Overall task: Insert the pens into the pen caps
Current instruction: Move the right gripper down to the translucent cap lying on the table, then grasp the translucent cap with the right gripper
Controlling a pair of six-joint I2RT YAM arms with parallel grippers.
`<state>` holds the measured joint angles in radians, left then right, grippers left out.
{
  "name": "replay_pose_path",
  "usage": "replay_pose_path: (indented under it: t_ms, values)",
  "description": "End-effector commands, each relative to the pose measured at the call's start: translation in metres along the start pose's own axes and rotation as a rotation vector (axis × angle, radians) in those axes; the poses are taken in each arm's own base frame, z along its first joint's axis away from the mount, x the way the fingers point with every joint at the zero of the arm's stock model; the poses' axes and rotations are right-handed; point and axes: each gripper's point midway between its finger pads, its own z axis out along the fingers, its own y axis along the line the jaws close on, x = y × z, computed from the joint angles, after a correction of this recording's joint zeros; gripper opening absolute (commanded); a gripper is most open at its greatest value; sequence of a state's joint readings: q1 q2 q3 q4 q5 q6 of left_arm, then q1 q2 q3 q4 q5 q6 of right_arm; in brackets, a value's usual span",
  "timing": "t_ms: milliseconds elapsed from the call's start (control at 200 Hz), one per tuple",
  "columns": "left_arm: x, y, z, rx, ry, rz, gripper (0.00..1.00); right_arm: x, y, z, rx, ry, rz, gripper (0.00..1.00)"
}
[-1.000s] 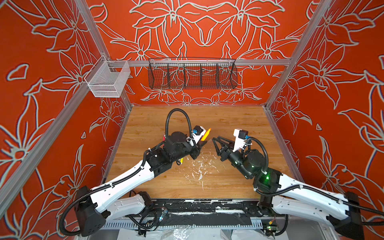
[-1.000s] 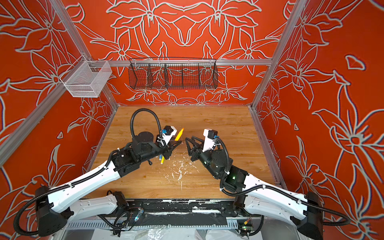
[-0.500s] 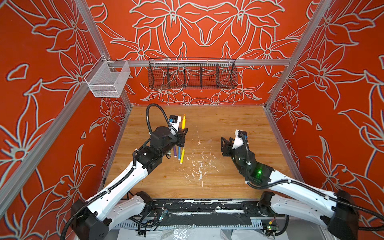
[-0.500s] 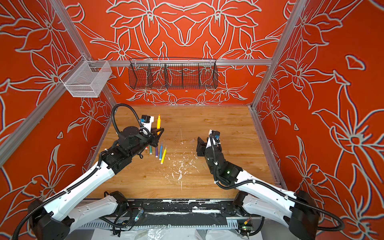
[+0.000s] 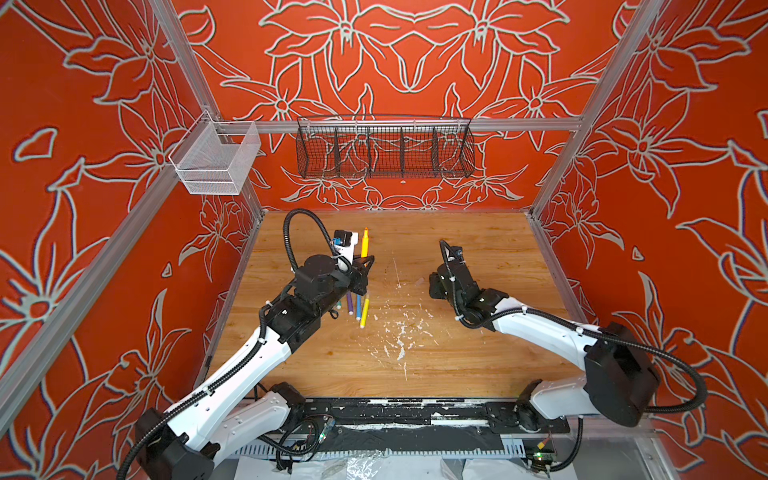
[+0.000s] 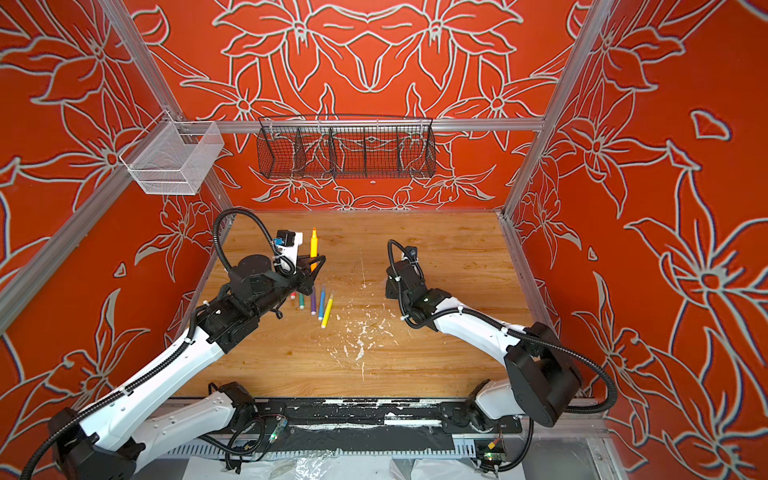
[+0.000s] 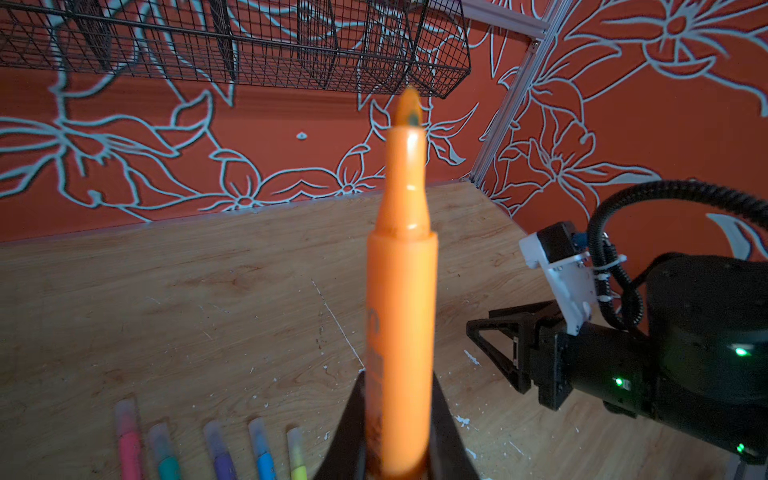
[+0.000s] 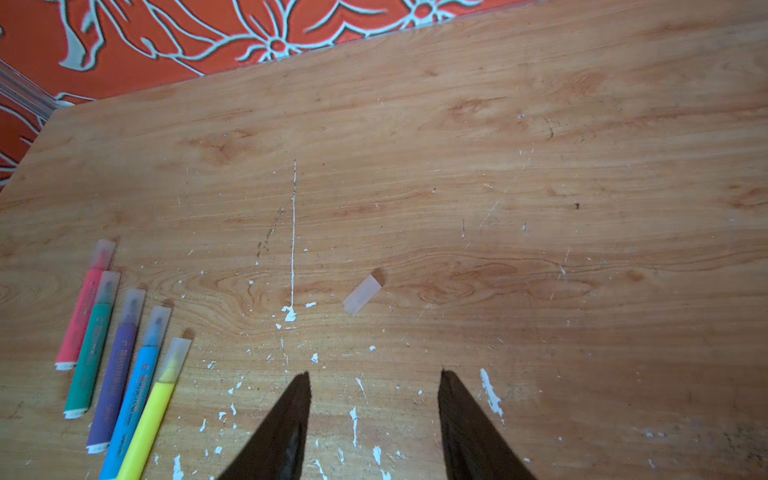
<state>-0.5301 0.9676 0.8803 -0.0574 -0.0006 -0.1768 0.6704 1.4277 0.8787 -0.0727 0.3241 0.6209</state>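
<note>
Nearest, the right end effector (image 8: 374, 373) hangs low over the tabletop (image 8: 540, 166). Its two fingers are spread apart with nothing between them.

Just ahead of the fingertips, and apart from them, lies the one loose cap (image 8: 361, 294). It is flat on the wood, roughly in line with the gap between the fingers and a little toward the side where the pens lie. Its long axis runs at a slant to the line joining the fingertips, neither along it nor square to it. I judge the wrist needs a turn before closing, so that the fingers meet the cap's long sides. Which end of the cap is the open one I cannot tell. White paint flecks (image 8: 289, 313) are scattered around it and are easy to mistake for it.

Farther off to the side, five pens (image 8: 120, 357) lie in a close row, pink, green, purple, blue and yellow, each already wearing a cap.

Farthest, the left end effector (image 7: 397, 376) is clamped on the lower barrel of the orange pen (image 7: 401, 291). It holds the pen upright, bare tip up, above the far end of that row in both top views.

The right arm is plainly the nearer one to the cap, and it is free. The left is occupied. The next move looks like the right arm's short reach forward and down onto the cap, which it would then carry across to the raised orange tip.
</note>
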Motion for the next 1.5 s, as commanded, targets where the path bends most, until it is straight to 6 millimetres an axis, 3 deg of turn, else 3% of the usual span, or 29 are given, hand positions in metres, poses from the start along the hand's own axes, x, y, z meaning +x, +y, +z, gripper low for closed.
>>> replay_pose_path:
  t_ms: [0, 771, 1496]
  values:
    - [-0.006, -0.003, -0.002, 0.018, -0.025, -0.006, 0.00, 0.009, 0.001, 0.007, 0.008, 0.097, 0.021, 0.50]
    - [-0.008, -0.001, -0.008, 0.010, -0.036, 0.002, 0.00, 0.044, 0.020, 0.092, 0.104, 0.390, 0.000, 0.48]
    - [-0.010, -0.002, -0.012, 0.011, -0.047, 0.003, 0.00, 0.060, 0.011, 0.138, 0.186, 0.440, -0.010, 0.48]
